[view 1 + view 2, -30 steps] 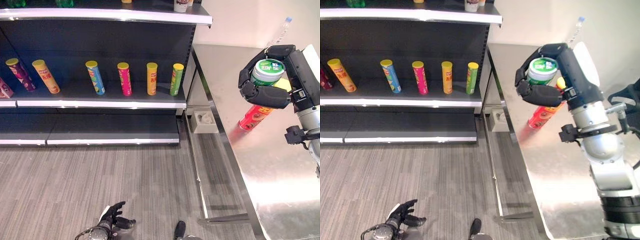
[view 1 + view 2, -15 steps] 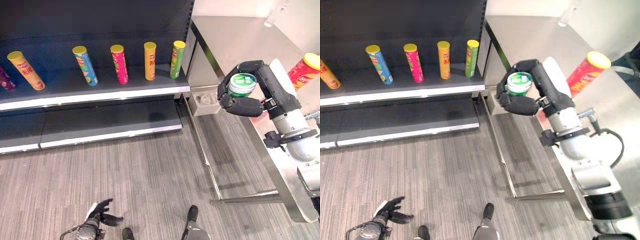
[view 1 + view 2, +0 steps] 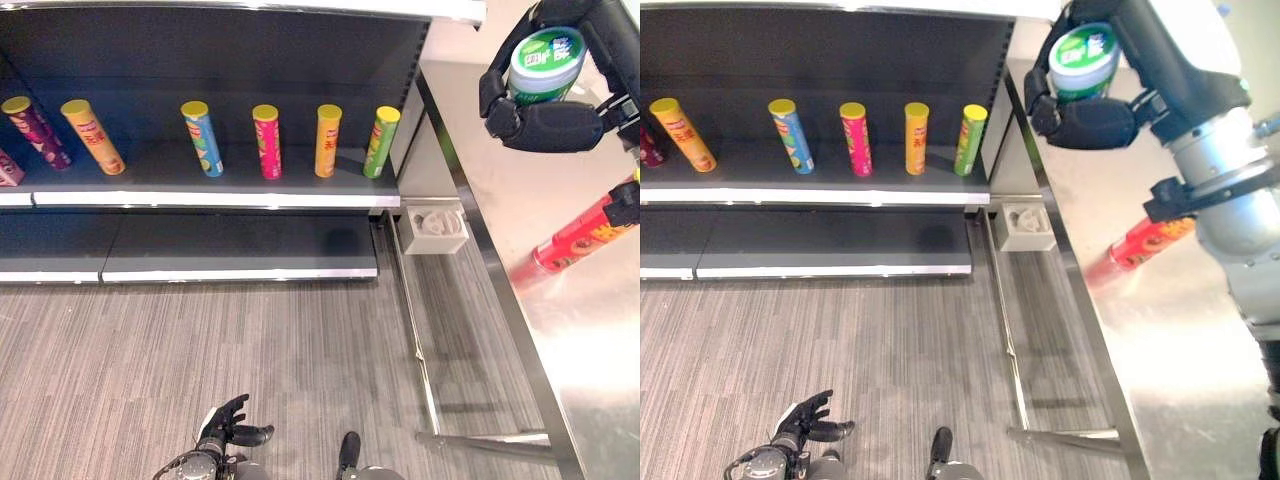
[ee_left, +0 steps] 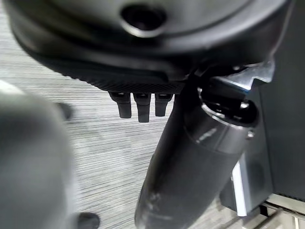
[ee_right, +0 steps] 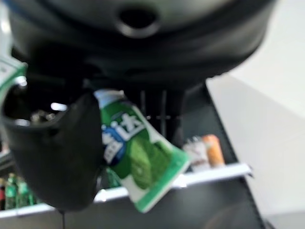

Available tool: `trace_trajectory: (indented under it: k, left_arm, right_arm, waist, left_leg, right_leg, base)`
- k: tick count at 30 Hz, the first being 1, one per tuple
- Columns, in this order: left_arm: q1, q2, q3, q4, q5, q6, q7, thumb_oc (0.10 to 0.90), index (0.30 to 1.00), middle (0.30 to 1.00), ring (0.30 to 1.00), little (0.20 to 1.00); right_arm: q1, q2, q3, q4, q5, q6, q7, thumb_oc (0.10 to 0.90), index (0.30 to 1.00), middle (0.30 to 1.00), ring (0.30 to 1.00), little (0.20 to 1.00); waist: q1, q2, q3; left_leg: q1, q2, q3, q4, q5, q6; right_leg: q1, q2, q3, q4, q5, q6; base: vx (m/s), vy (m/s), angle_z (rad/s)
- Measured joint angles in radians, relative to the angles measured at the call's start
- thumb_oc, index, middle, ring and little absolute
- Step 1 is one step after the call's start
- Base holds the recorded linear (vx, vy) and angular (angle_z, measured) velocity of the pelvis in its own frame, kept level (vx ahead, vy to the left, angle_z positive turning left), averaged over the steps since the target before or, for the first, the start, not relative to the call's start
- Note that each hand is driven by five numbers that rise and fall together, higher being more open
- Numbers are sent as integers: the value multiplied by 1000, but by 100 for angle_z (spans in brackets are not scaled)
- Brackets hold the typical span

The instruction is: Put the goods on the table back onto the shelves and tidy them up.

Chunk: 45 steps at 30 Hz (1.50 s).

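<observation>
Right arm raised, reaching forward at upper right, silver-grey forearm angled up. Right hand (image 3: 1092, 110) fingers and thumb curled round green-lidded tub (image 3: 1083, 60), held high. Left arm hanging low near floor; left hand (image 3: 226, 430) down at lower left, fingers loosely spread, holding nothing.

Both eye views look steeply down from head height, sharing the dark shelf (image 3: 200, 190) at upper left and steel table (image 3: 1160, 330) at right. Each wrist view peers along its own hand from very close.

Grey wood-grain floor (image 3: 200, 350), white wall (image 3: 1250, 25)
</observation>
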Motion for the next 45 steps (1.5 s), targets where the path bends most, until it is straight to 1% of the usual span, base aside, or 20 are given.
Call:
trace_trajectory:
  k: [2, 3, 6, 7, 8, 9, 10, 12, 19, 20, 22, 23, 26, 27, 30, 34, 35, 36, 39, 45]
  left_arm:
    - [-13, 13, -14, 8, 0, 1, -1, 800, 900, 900, 900, 900]
    - [-23, 15, -16, 12, 1, 1, -1, 800, 900, 900, 900, 900]
    - [-36, 13, -42, 10, 3, 1, -3, 800, 900, 900, 900, 900]
    - [-29, 7, -44, -1, 3, 2, -3, 800, 900, 900, 900, 900]
    - [-14, -7, -56, -14, 5, -1, -6, 800, 900, 900, 900, 900]
    - [-7, 12, -51, -8, 5, 4, -7, 800, 900, 900, 900, 900]
    - [-14, 43, -45, -5, 5, 1, 2, 800, 900, 900, 900, 900]
    - [-37, 93, -42, -4, 6, 1, 8, 800, 900, 900, 900, 900]
    - [-69, 156, -46, -5, 14, 1, 24, 800, 900, 900, 900, 900]
    - [-73, 135, -50, -3, 14, 1, 24, 800, 900, 900, 900, 900]
    - [-78, 115, -51, -4, 14, 1, 24, 800, 900, 900, 900, 900]
    - [-81, 116, -49, 0, 14, 0, 24, 800, 900, 900, 900, 900]
    - [-90, 100, -41, 27, 17, 1, 23, 800, 900, 900, 900, 900]
    - [-94, 43, -34, 29, 17, 1, 23, 800, 900, 900, 900, 900]
    - [-91, -30, -42, 13, 26, -1, 3, 800, 900, 900, 900, 900]
    - [-108, -47, -43, 21, 51, -1, 2, 800, 900, 900, 900, 900]
    - [-120, -50, -45, 27, 53, -1, 2, 800, 900, 900, 900, 900]
    - [-132, -44, -51, 30, 53, -2, 2, 800, 900, 900, 900, 900]
    - [-133, -27, -49, 46, 53, 0, 5, 800, 900, 900, 900, 900]
    - [-116, -33, -44, 75, 52, 0, 5, 800, 900, 900, 900, 900]
  right_arm:
    - [47, 14, -64, -1, 3, -7, -9, 400, 300, 300, 300, 300]
    - [70, 22, -80, 0, 3, 0, -15, 400, 300, 300, 300, 300]
    - [131, 27, -108, 4, 3, 10, -15, 400, 300, 300, 300, 300]
    - [135, 21, -108, 3, 3, 10, -15, 400, 300, 300, 300, 300]
    - [142, 18, -113, -8, 1, 10, -15, 400, 300, 300, 300, 300]
    - [158, 82, -113, -17, 4, 7, -21, 400, 300, 300, 300, 300]
    - [191, 101, -95, -44, 2, 12, -15, 400, 300, 300, 300, 300]
    - [173, 99, -66, -61, -2, 7, -8, 400, 300, 300, 300, 300]
    - [49, 96, 10, -25, -4, 21, -17, 400, 300, 300, 300, 300]
    - [53, 91, 7, -23, -5, 30, -17, 400, 300, 300, 300, 300]
    - [59, 82, 6, -27, -5, 29, -16, 400, 300, 300, 300, 300]
    - [59, 72, 7, -39, -5, 27, -15, 400, 300, 300, 300, 300]
    - [65, 59, -6, -39, -4, 20, -14, 400, 300, 300, 300, 300]
    - [69, 48, -29, -33, -3, 25, -16, 400, 300, 300, 300, 300]
    - [77, 21, -49, 24, -2, 54, -18, 400, 300, 300, 300, 300]
    - [97, -11, -60, 44, -2, 68, -20, 400, 300, 300, 300, 300]
    - [96, -33, -61, 44, -1, 67, -25, 400, 300, 300, 300, 300]
    - [96, -72, -62, 37, -1, 62, -27, 400, 300, 300, 300, 300]
    - [43, -119, -68, 41, -1, 42, -31, 400, 300, 300, 300, 300]
    - [-232, -144, 42, 36, 41, 19, -37, 400, 300, 300, 300, 300]
  waist:
    - [-23, 9, 8]
    - [-39, 5, 10]
    - [-75, 35, -3]
    - [-74, 53, -13]
    - [-55, 111, -35]
    - [-66, 78, -41]
    - [-62, 43, -60]
    - [-43, 16, -75]
    - [-29, 25, -74]
    - [-43, 47, -67]
    - [-65, 68, -59]
    - [-80, 57, -60]
    - [-99, 35, -62]
    - [-110, 87, -52]
    - [-116, 107, -49]
    - [-163, 97, -22]
    - [-164, 105, -3]
    - [-167, 116, 14]
    - [-176, 122, 27]
    - [-126, 120, 32]
  left_leg:
    - [-31, 53, 45, -88, 34, 26]
    - [-37, 87, 49, -125, 56, 7]
    - [-66, 170, 58, -174, 93, -43]
    - [-54, 170, 59, -190, 120, -18]
    - [-34, 156, 55, -168, 136, -22]
    - [-10, 121, 49, -172, 147, -33]
    - [15, 49, 78, -174, 117, 0]
    - [31, -21, 118, -177, 95, 31]
    - [127, -117, 187, -172, 44, 120]
    - [153, -110, 188, -192, 42, 132]
    - [172, -107, 181, -217, 32, 147]
    - [173, -107, 178, -220, 30, 148]
    - [182, -110, 158, -223, 25, 137]
    - [179, -90, 155, -223, 24, 121]
    - [170, -99, 161, -224, 29, 101]
    - [171, -114, 123, -223, 27, 77]
    - [179, -112, 116, -223, 28, 78]
    - [181, -104, 97, -222, 22, 87]
    - [180, -116, 48, -223, -7, 79]
    - [176, -105, 42, -195, -1, 69]
  right_leg:
    - [-10, 0, -27, -6, -5, -2]
    - [-15, -10, -31, -1, -9, 7]
    - [0, -36, -7, -2, -23, 61]
    - [-2, -35, -7, 0, -13, 91]
    - [9, -58, 23, -4, -16, 143]
    - [23, -98, 21, 3, -5, 157]
    - [32, -164, 18, 2, 29, 160]
    - [19, -229, 20, 12, 73, 164]
    - [-65, -349, 35, 247, 148, 166]
    - [-123, -363, 61, 360, 152, 181]
    - [-186, -349, 66, 413, 54, 210]
    - [-188, -287, 56, 269, 25, 183]
    - [-132, -155, 17, -4, 122, 108]
    - [-115, -131, 57, 0, 147, 115]
    - [-113, -138, 70, 1, 126, 120]
    - [-118, -166, 48, 41, 118, 130]
    - [-145, -173, 57, 105, 100, 144]
    - [-193, -168, 86, 152, 20, 205]
    - [-110, -139, 114, 1, 94, 174]
    - [-91, -128, 98, 1, 97, 171]
  base:
    - [253, 195, 20]
    - [343, 197, 29]
    - [397, 237, 32]
    - [420, 290, -39]
    - [558, 416, -35]
    - [378, 386, -30]
    - [337, 384, -2]
    - [245, 395, -16]
    - [168, 331, -21]
    - [120, 128, 0]
    - [117, 67, -1]
    - [169, 77, -4]
    - [178, 36, 24]
    - [243, -7, 39]
    - [194, -16, 12]
    - [196, -38, 23]
    - [221, -102, 15]
    - [274, -155, 18]
    - [230, -222, 44]
    - [157, -219, 7]
